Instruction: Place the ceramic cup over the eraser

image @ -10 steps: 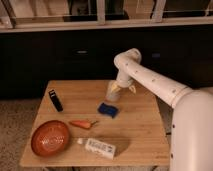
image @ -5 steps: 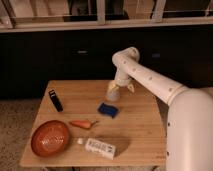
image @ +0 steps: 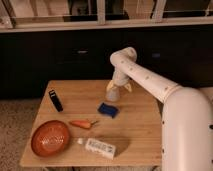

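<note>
The ceramic cup (image: 113, 93), small and whitish-grey, stands on the wooden table (image: 145, 125) near its far edge, wider end down. My gripper (image: 118, 87) is right at the cup, coming down from above with its left yellowish finger over it and the other well to its right. The eraser (image: 55, 100), a slim black block with a white mark near its far end, lies at the table's left side, well apart from the cup and the gripper.
A flat blue pad (image: 108, 110) lies just in front of the cup. A carrot (image: 81, 123), an orange-red bowl (image: 50, 138) and a white printed box (image: 99, 147) sit at the front left. My white arm (image: 150, 82) spans the right side.
The gripper has shifted slightly toward the left over the cup; the cup is in the same place. The other objects have not moved.
</note>
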Motion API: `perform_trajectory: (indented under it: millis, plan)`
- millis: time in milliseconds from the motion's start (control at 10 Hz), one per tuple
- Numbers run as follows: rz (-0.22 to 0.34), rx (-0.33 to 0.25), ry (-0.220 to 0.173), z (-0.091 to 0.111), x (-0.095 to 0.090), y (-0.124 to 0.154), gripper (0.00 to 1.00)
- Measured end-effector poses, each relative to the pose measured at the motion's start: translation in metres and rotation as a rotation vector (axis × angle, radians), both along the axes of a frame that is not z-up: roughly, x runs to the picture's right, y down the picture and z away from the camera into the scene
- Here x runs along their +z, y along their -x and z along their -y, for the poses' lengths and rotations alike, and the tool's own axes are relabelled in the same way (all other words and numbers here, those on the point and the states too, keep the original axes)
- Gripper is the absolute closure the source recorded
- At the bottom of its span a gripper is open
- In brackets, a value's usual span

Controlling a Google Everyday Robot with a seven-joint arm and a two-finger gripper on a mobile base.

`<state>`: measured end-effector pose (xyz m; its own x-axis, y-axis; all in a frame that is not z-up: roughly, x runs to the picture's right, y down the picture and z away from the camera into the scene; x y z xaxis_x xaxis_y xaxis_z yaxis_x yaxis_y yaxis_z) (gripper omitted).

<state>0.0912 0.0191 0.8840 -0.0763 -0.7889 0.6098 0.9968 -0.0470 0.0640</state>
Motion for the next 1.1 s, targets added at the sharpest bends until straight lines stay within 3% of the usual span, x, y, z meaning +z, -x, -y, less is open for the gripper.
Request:
perform_trajectory:
  millis: [500, 700, 1100]
  plan:
    - [-0.007, -0.006, 0.014, -0.001, 0.003, 0.004, 0.20]
    - [-0.015, 0.006, 0.000, 0.000, 0.010, 0.024, 0.20]
    - [-0.051, 0.049, -0.036, 0.004, 0.020, 0.034, 0.20]
